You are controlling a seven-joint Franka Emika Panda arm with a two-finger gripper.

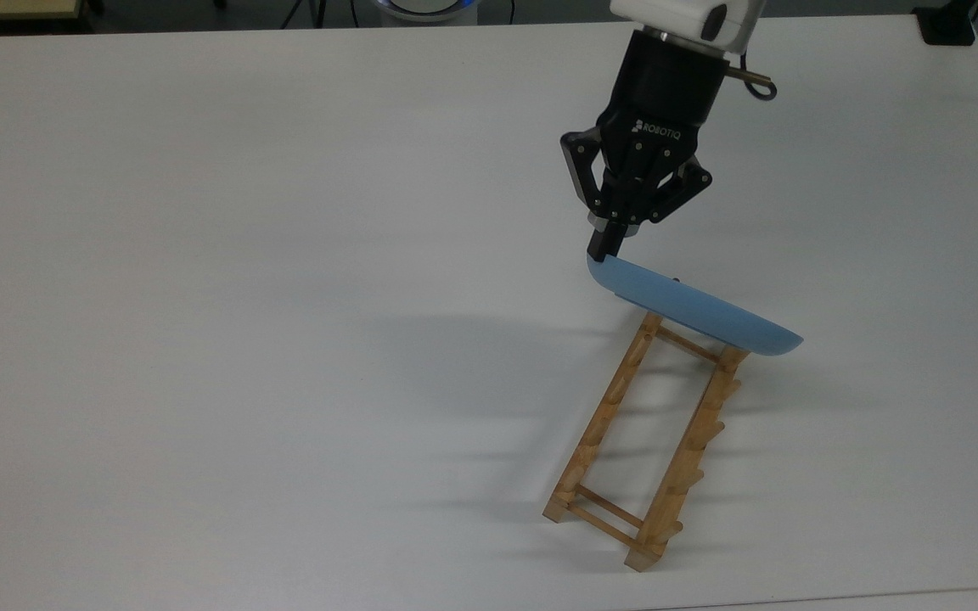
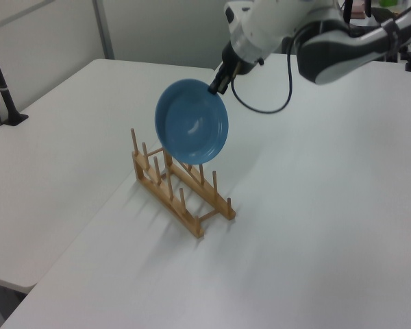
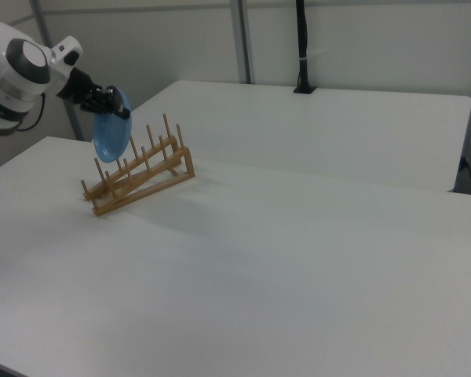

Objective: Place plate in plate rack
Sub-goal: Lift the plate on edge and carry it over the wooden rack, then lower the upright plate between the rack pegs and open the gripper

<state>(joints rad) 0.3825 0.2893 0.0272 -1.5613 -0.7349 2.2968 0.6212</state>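
My gripper [image 1: 604, 247] is shut on the rim of the light-blue plate [image 1: 697, 311], which hangs tilted nearly on edge. In the top view the plate covers the far end of the light-wood plate rack [image 1: 649, 441]. In the left view the plate [image 2: 192, 122] hangs from the gripper [image 2: 216, 84] just above the pegs at the far end of the rack [image 2: 181, 186]. In the right view the plate [image 3: 110, 135] stands upright over the left end of the rack [image 3: 141, 173], with the gripper [image 3: 116, 105] at its top edge.
The rack stands on a white table [image 1: 243, 322], near its front edge in the top view. A second white table [image 2: 55, 151] adjoins it in the left view, with a black post [image 2: 3, 89] clamped on it. A black block [image 1: 947, 25] sits at the table's far right corner.
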